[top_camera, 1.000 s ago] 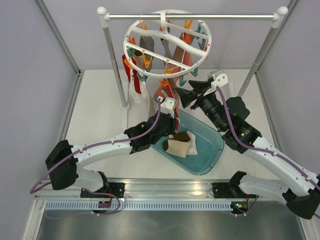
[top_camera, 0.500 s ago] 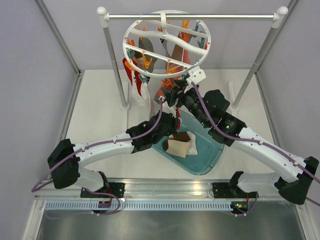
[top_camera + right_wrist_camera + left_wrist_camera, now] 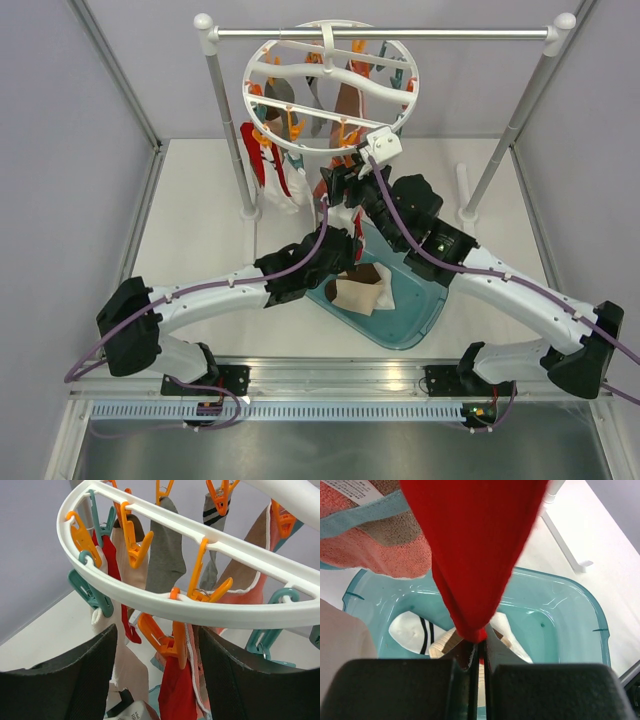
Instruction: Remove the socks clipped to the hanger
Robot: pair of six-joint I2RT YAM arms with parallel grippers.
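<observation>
The white ring hanger [image 3: 327,45] hangs from the rail, its rim close in the right wrist view [image 3: 210,607]. A red sock [image 3: 177,695] hangs from an orange clip [image 3: 172,640] at the near rim. My right gripper [image 3: 157,650] is open, one jaw on each side of that clip, just under the ring in the top view [image 3: 345,185]. My left gripper [image 3: 479,665] is shut on the lower tip of the red sock [image 3: 475,555], above the bin [image 3: 335,228]. Grey [image 3: 165,555], beige [image 3: 132,575] and another red sock [image 3: 112,560] hang from other clips.
A teal bin [image 3: 420,300] sits under the hanger and holds a white striped sock [image 3: 415,630] and a beige one [image 3: 360,293]. A coral cloth [image 3: 375,550] hangs beside the red sock. The metal rail [image 3: 400,33] rests on two white posts.
My right arm has swung left and up to the hanger, bringing its open jaws round the orange clip. The hanger has shifted slightly left. My left gripper has kept its hold.
</observation>
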